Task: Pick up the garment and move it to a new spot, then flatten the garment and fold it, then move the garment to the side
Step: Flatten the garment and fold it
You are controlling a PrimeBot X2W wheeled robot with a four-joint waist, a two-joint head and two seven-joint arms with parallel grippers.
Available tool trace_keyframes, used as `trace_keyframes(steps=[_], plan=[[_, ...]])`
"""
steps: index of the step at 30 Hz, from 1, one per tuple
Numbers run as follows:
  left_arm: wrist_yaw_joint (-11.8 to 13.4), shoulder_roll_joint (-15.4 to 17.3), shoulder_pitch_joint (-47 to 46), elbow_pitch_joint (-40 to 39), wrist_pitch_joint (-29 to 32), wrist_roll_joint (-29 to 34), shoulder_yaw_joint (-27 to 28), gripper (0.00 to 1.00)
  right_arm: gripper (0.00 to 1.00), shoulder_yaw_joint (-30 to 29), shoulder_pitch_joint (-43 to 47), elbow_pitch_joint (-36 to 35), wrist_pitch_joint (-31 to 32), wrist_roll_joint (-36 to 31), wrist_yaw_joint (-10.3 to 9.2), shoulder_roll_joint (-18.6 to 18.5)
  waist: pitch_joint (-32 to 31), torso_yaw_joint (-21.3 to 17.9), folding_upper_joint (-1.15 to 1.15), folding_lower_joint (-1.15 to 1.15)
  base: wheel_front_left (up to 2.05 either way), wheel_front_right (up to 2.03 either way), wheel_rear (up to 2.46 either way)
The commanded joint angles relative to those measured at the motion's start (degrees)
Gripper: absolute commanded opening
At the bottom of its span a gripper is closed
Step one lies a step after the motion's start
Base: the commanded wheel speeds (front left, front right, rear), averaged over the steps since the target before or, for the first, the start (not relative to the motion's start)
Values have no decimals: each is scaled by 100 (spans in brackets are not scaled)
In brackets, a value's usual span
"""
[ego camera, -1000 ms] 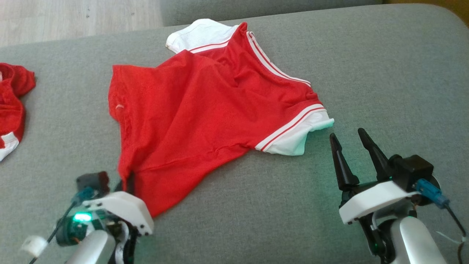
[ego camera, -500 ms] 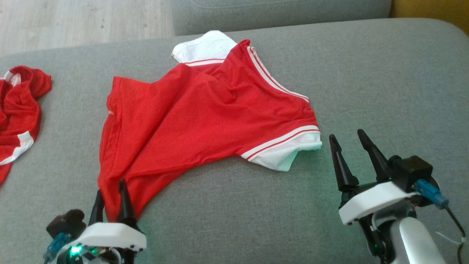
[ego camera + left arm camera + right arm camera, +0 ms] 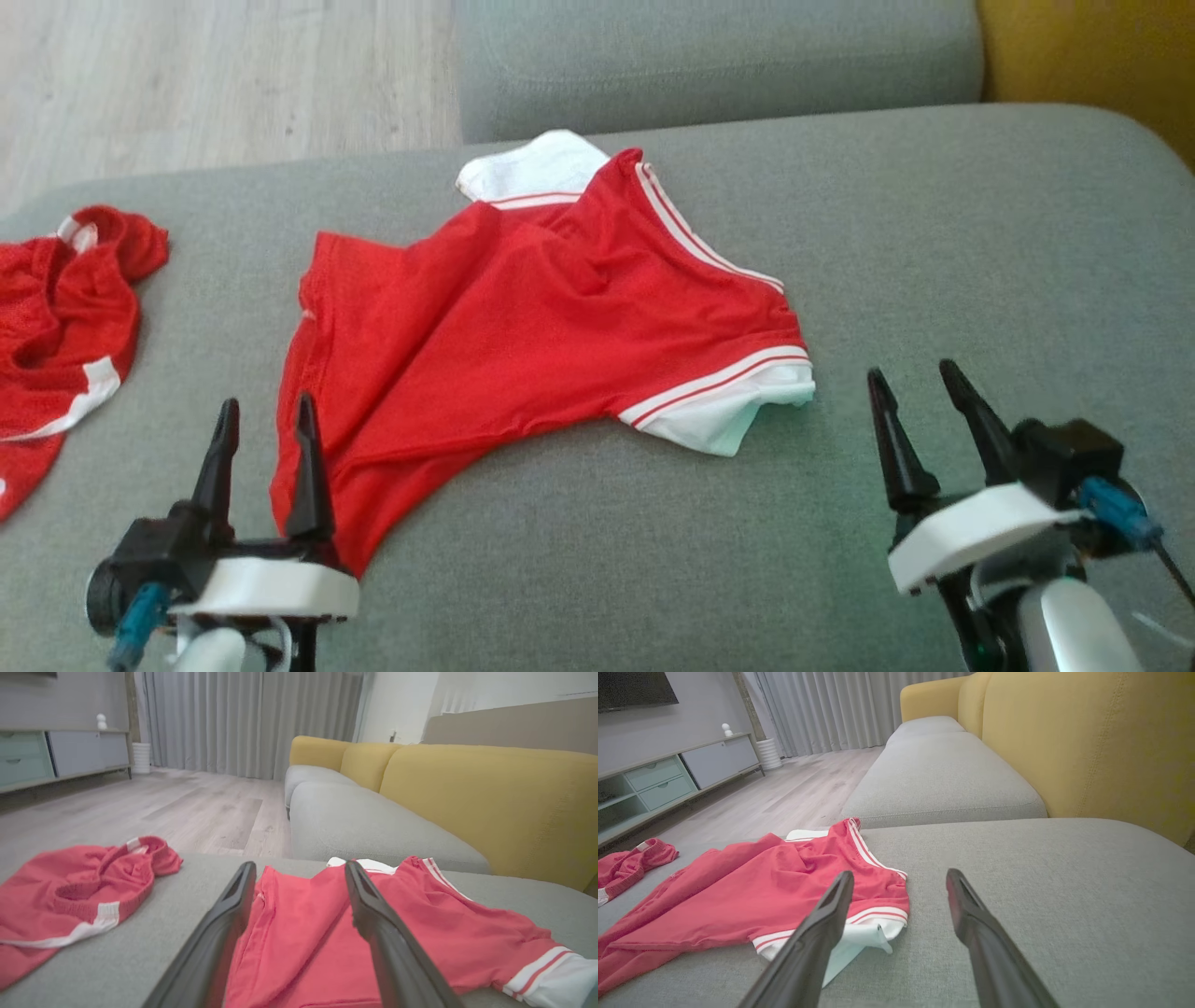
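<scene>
Ok, status. Garment (image 3: 523,336) lies loose on the grey cushion (image 3: 980,243), mid-frame in the head view, wrinkled and not yet flattened. Its long axis runs roughly 8 to 2 o'clock, with the hem at the 8 end and the shoulders and white sleeves at the 2 end.

Left gripper (image 3: 264,425) is spread wide, pinching nothing. The hem corner sits at its 1 o'clock, just beside the inner finger; can't tell if it touches.

Right gripper (image 3: 920,401) is also spread and empty. The near white sleeve (image 3: 738,415) lies at its 9 o'clock, near but apart.

So the left arm is nearer the hem and the right arm nearer the sleeve. My read: flattening is next, each arm taking its own end and pulling along that axis.

Second red piece (image 3: 65,327) lies at 9 o'clock, well apart, not in play.
</scene>
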Motion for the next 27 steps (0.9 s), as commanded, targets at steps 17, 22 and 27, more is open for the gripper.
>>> trace_keyframes(steps=[17,22,27], plan=[[-91,1,-304,-430,-49,159,205,100,100,182,-1802,1122,1608,560,40,-16,453,234,0,1,0,0,0],[-181,-50,-559,-454,-40,193,83,100,100,-31,-2867,2321,2146,412,40,-16,755,578,0,1,0,0,0],[-260,-122,-752,-398,-39,209,-21,100,100,-411,-3330,3222,2405,-54,40,-16,902,822,0,1,0,0,0]])
